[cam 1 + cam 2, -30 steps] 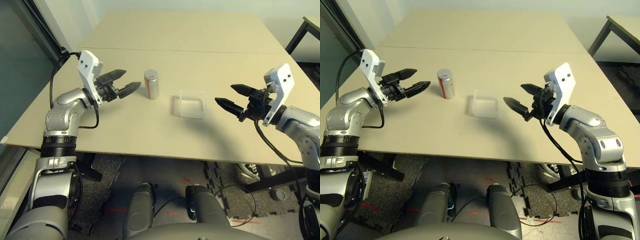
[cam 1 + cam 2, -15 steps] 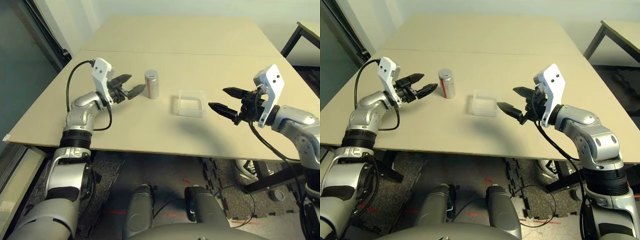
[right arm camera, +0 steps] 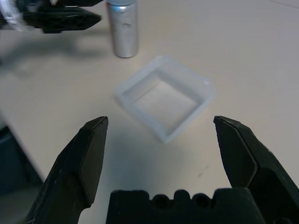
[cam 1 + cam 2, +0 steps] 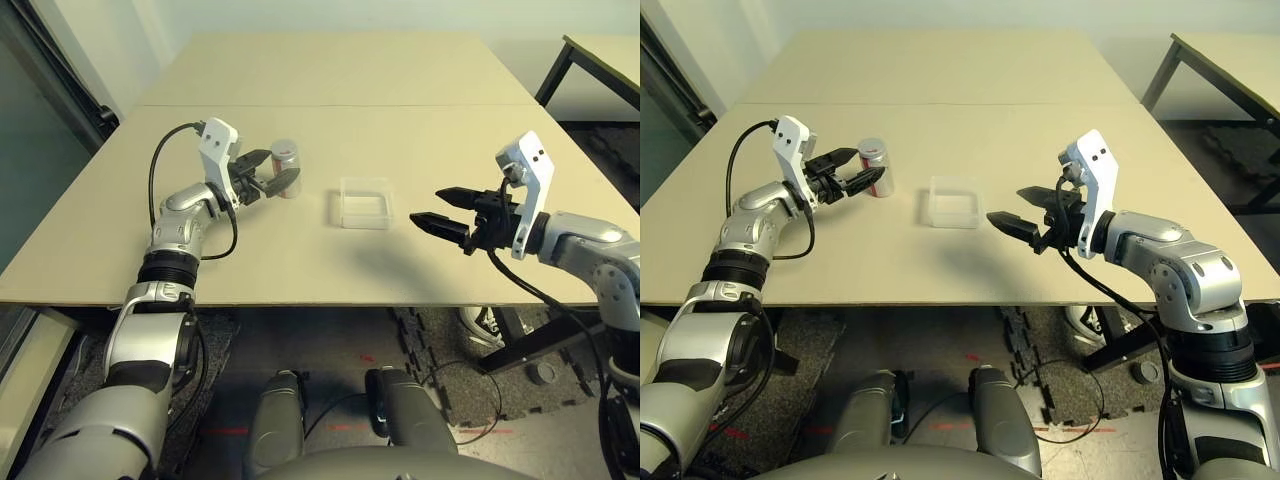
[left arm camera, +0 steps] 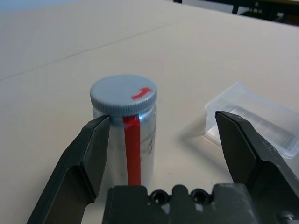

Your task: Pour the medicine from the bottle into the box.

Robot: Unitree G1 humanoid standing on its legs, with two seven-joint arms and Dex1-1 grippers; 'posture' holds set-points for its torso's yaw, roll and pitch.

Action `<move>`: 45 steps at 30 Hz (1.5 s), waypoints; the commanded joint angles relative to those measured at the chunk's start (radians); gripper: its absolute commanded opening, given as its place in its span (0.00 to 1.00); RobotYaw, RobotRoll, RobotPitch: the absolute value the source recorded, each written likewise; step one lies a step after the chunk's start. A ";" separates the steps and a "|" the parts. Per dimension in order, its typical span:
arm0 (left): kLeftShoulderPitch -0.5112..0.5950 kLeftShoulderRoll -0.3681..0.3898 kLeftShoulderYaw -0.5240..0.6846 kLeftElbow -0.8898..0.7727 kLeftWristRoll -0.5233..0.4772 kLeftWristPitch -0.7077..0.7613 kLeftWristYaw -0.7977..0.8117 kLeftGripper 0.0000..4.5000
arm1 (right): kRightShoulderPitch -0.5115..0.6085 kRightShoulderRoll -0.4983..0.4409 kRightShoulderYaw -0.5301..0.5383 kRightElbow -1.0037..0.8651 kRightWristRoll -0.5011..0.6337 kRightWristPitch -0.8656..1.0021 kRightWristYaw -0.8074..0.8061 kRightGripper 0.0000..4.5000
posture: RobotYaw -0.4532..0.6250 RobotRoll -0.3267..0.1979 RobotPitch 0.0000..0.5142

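The bottle (image 5: 125, 135) is silver-grey with a red stripe and stands upright with its grey cap on. It sits just ahead of the fingertips of my open left gripper (image 4: 278, 168), not yet between them. The medicine is hidden inside the capped bottle. The box (image 4: 364, 203), a clear low-walled square tray, lies on the table to the right of the bottle. My right gripper (image 4: 428, 207) hangs open just right of the box, its tips pointing at it, holding nothing.
The beige table (image 4: 300, 260) has a seam (image 4: 420, 106) across it, with a second tabletop behind. The front edge runs below both arms. A dark-legged table (image 4: 590, 55) stands at the far right. A black cable (image 4: 160, 170) loops off my left wrist.
My left gripper has moved right, up to the bottle, and now has its fingertips just short of it. The camera has shifted. My right gripper stays by the box.
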 commanded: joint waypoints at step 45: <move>-0.161 -0.097 -0.012 0.362 0.134 -0.200 0.120 0.54 | -0.120 0.084 0.064 0.168 -0.117 -0.086 0.035 1.00 | 0.35 0.62 0.17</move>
